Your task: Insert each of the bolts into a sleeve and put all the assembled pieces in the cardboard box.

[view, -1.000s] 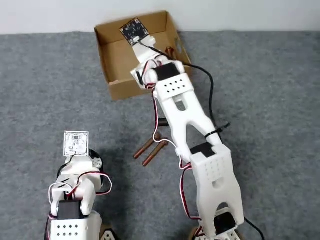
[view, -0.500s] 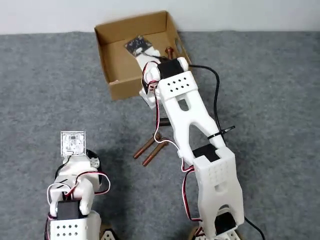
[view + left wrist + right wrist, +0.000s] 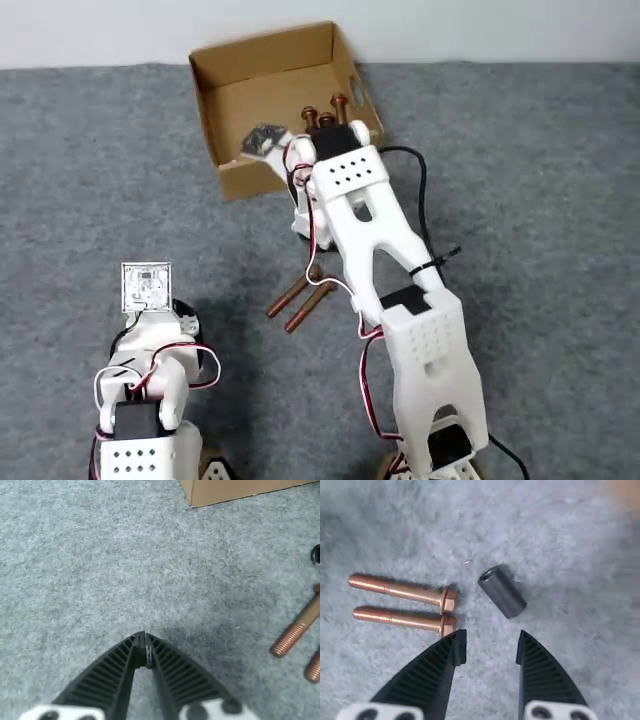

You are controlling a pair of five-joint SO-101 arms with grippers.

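A grey, felt-like mat (image 3: 560, 200) is spread over nearly the whole high view, from the lower edge up to a straight border near the top. Above that border a plain pale strip (image 3: 100, 30) is seen across the full width; whether it is a wall cannot be told. The mat's fuzzy, mottled nap is shown close up in both wrist views. Only soft, faint shadows are cast.

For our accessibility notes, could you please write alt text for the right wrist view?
Two copper bolts lie side by side on grey carpet, their heads next to a short dark sleeve that lies apart from them. The right arm's tool hovers over the carpet near the bolt heads, its black fingers open and holding nothing.
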